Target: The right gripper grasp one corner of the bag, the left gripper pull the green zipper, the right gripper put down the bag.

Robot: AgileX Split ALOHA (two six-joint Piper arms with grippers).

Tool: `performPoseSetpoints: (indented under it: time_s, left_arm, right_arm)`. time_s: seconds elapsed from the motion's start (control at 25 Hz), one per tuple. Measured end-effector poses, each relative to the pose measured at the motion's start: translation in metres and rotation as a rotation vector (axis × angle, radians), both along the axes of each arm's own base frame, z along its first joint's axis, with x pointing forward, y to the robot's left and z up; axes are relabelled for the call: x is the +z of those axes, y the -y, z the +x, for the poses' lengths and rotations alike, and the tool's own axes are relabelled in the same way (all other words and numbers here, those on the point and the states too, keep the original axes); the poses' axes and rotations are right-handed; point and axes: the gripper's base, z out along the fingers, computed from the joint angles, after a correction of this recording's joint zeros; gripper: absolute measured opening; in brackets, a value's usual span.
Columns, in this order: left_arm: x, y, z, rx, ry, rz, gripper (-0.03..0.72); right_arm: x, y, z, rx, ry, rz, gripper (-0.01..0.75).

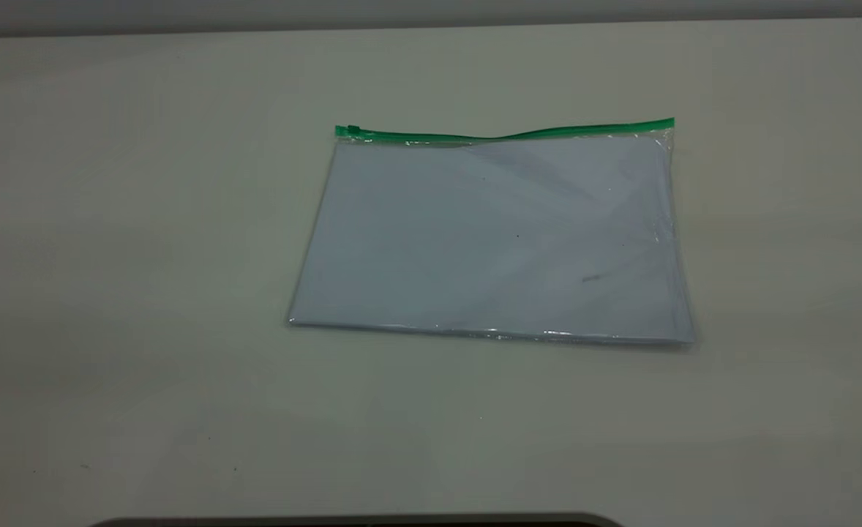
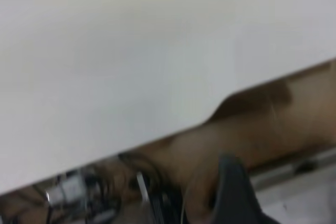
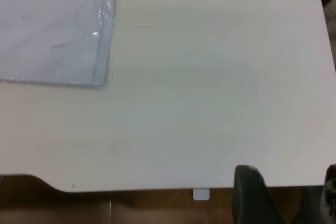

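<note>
The bag [image 1: 493, 234] lies flat on the white table [image 1: 145, 293], right of centre. The green zipper [image 1: 504, 134] runs along its far edge, with the slider tab [image 1: 353, 130] at the left end. Green-capped corners sit at the far left [image 1: 339, 132] and far right [image 1: 666, 124]. Neither gripper shows in the exterior view. My right gripper [image 3: 290, 177] is open and empty over the table's front edge, far from the bag [image 3: 52, 24], of which a plain corner shows. My left gripper [image 2: 233, 192] shows only partly, off the table's edge.
The table's edge [image 3: 157, 188] has a small white tab [image 3: 201, 194] below it, with brown floor beyond. Cables and hardware [image 2: 79, 195] lie under the table's edge in the left wrist view. A dark cutout [image 1: 358, 521] marks the table's near edge.
</note>
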Motion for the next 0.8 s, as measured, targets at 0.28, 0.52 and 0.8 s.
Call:
performPoseSetpoints:
  time_s: [0.28,0.52,0.8]
  left_arm:
    - [0.003,-0.004,-0.026,0.002,0.18,-0.033,0.532]
    - [0.002,-0.006,-0.04,0.027,0.273,-0.049,0.532]
    - [0.001,-0.002,-0.045,0.192,0.31,-0.046,0.532]
  right_arm:
    - [0.002,0.0,-0.012,0.0,0.086,0.002,0.359]
    - [0.002,0.001,-0.036,0.0,0.248,0.006,0.359]
    - [0.002,0.0,-0.037,0.001,0.246,0.008,0.359]
